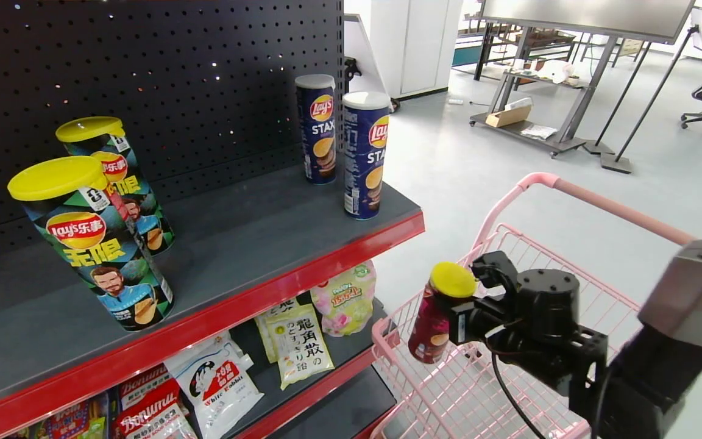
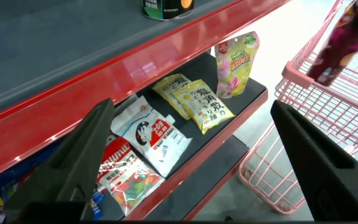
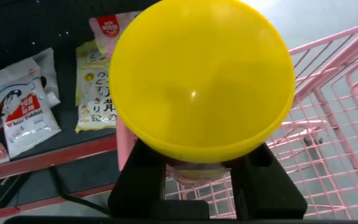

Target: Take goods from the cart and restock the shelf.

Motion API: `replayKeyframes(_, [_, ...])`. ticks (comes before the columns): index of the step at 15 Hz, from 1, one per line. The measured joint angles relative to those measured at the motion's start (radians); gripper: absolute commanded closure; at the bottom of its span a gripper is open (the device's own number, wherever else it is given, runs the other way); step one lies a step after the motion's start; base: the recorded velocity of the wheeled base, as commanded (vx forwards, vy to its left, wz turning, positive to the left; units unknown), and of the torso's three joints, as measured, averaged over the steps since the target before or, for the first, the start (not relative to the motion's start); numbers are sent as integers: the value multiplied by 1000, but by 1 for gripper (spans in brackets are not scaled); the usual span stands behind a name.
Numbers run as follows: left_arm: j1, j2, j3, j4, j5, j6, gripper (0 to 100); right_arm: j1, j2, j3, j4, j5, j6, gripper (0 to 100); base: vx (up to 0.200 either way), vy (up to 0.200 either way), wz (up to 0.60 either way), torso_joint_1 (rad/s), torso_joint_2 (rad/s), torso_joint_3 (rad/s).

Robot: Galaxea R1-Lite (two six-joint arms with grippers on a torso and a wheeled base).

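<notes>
restocking is sitting partway: four canisters (image 1: 363, 158) are standing on the top shelf (image 1: 253, 238); right pincer (image 1: 470, 299) is clamping a yellow-lidded canister (image 1: 431, 332) above the cart (image 1: 387, 332) rim, not yet shelved. left pincer (image 2: 191, 168) is hanging apart, empty.

The right arm (image 1: 683, 317) extends in from the right, wrist level, its right gripper (image 1: 465, 297) clamped sideways on a can (image 1: 429, 332) just under the lid, while the left gripper (image 2: 188, 165) hangs empty, fingers (image 2: 82, 158) spread wide
</notes>
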Motion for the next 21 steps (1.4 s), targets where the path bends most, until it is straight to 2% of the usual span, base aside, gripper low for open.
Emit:
replayKeyframes(3, [0, 0, 0, 0, 0, 0, 0, 8, -207, 137, 25, -111, -94, 100, 0, 0, 0, 0, 0, 0])
replayKeyframes(6, [0, 0, 0, 0, 0, 0, 0, -8, -424, 190, 196, -158, -159, 100, 0, 0, 0, 0, 0, 0])
replayKeyframes(9, [0, 0, 0, 0, 0, 0, 0, -31, -645, 118, 516, -166, -196, 100, 0, 0, 0, 0, 0, 0])
replayKeyframes(13, [0, 0, 0, 0, 0, 0, 0, -118, -949, -50, 1050, -168, -247, 100, 0, 0, 0, 0, 0, 0])
replayKeyframes(17, [0, 0, 0, 0, -2, 0, 0, -214, -1191, -123, 1296, -152, -258, 100, 0, 0, 0, 0, 0, 0])
replayKeyframes(21, [0, 0, 0, 0, -2, 0, 0, -238, -1325, -128, 1367, -161, -262, 100, 0, 0, 0, 0, 0, 0])
